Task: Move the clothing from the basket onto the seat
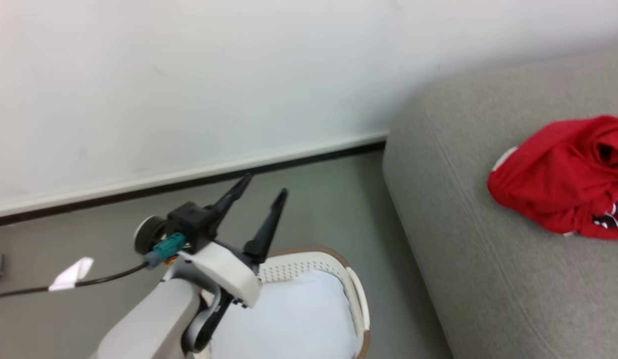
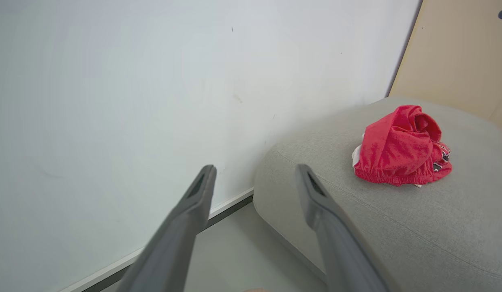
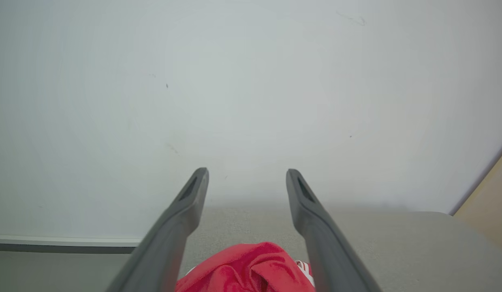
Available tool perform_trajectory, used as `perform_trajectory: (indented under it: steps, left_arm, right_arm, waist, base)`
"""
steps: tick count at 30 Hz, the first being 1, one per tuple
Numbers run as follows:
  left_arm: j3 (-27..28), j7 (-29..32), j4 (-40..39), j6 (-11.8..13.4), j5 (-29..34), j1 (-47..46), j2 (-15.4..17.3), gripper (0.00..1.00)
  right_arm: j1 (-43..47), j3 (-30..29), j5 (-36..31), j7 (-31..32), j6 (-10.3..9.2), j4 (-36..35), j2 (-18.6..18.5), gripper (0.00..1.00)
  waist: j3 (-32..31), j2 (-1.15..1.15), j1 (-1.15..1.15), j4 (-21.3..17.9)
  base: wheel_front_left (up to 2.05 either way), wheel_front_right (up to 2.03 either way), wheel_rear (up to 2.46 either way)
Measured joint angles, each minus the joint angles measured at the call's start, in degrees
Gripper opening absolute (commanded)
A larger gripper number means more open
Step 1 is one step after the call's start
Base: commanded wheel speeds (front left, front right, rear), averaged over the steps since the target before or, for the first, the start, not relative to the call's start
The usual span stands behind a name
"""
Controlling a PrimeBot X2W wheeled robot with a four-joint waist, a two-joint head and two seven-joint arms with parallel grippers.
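Clothing [image 1: 558, 174] — one red heap — lies on one seat [image 1: 488, 279], one basket [image 1: 309, 267] nearby

In the head view the red clothing [image 1: 563, 174] runs past the right edge, and its black-and-white print is too small to read. The basket [image 1: 299, 269] is cut by the bottom edge, its left side hidden behind the left gripper [image 1: 266, 184] and forearm [image 1: 149, 319]. The sofa [image 1: 463, 249] runs off right and bottom. In the right wrist view the bottom edge cuts the clothing.
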Motion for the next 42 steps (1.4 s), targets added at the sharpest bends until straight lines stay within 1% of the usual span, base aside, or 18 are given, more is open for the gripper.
perform_trajectory:
  steps: [3, 5, 10, 13, 15, 18, 21, 26, 30, 35, 42]
  left_arm:
    - [3.01, -0.05, 0.87, 0.27, -1.01, 2.22, 0.10, 1.00]
    - [5.11, -0.04, 1.35, 0.89, -1.08, 3.87, 0.12, 1.00]
    - [11.20, -0.05, 2.00, 1.76, -1.01, 8.55, 0.33, 1.00]
    - [15.63, -0.05, 1.21, 1.16, -1.44, 12.21, 0.15, 1.00]
    - [18.61, -0.05, 1.22, 1.11, -1.37, 14.34, 0.38, 1.00]
    - [22.16, -0.05, 0.76, 1.08, 0.19, 17.67, 0.47, 1.00]
    - [25.91, -0.05, -0.21, 0.35, 1.21, 21.26, -0.66, 1.00]
    - [31.37, -0.07, -1.65, -0.47, 4.91, 27.29, -3.99, 1.00]
    - [34.16, -0.05, -3.07, -1.71, 9.04, 30.60, -7.04, 1.00]
    - [36.42, -0.05, -3.11, -4.04, 13.50, 32.53, -9.87, 1.00]
    - [39.66, -0.05, -2.25, -6.88, 16.93, 32.61, -12.54, 1.00]
  right_arm:
    - [2.51, -0.77, -0.65, -4.15, 0.00, -1.05, 3.00, 1.00]
    - [4.63, -0.79, -1.04, -6.28, 0.00, -1.81, 5.14, 1.00]
    - [10.58, 0.23, -2.37, -11.03, 0.00, -3.44, 10.53, 1.00]
    - [14.18, 1.89, -3.44, -13.81, 0.00, -3.90, 13.45, 1.00]
    - [16.10, 2.15, -4.43, -16.71, 0.00, -3.71, 15.93, 1.00]
    - [19.23, 2.27, -5.56, -19.79, 0.00, -2.27, 18.66, 1.00]
    - [22.02, 3.81, -6.36, -21.21, 0.00, -0.36, 21.12, 1.00]
    - [25.24, 4.58, -7.02, -22.34, 0.00, 2.09, 22.93, 1.00]
    - [26.76, 4.89, -9.11, -22.58, 0.00, 0.57, 24.18, 1.00]
    - [29.11, 5.47, -10.88, -22.58, 0.00, 0.58, 25.08, 1.00]
    - [29.02, 5.30, -11.24, -22.58, 0.00, 0.79, 25.93, 1.00]
  waist:
    - [-2.24, 0.00, 0.00, 1.53]
    - [-3.45, 0.00, 0.00, 2.60]
    - [-5.71, 0.00, 0.01, 5.25]
    - [-6.63, 0.00, 0.01, 6.64]
    - [-7.05, 0.00, 0.01, 7.39]
    - [-7.71, 0.00, 0.01, 8.37]
    - [-8.30, 0.00, 0.02, 9.12]
    - [-9.37, 0.00, 0.02, 9.94]
    - [-9.75, 0.00, 0.02, 10.48]
    - [-9.91, 0.00, 0.02, 10.84]
    - [-9.90, 0.00, 0.02, 10.84]
  base:
    - [0.00, 0.00, 0.00]
    - [0.00, 0.00, 0.00]
    - [0.00, 0.00, 0.00]
    - [0.00, 0.00, 0.00]
    - [0.00, 0.00, 0.00]
    - [0.00, 0.00, 0.00]
    - [0.00, 0.00, 0.00]
    - [0.00, 0.00, 0.00]
    - [0.00, 0.00, 0.00]
    - [0.00, 0.00, 0.00]
    - [0.00, 0.00, 0.00]
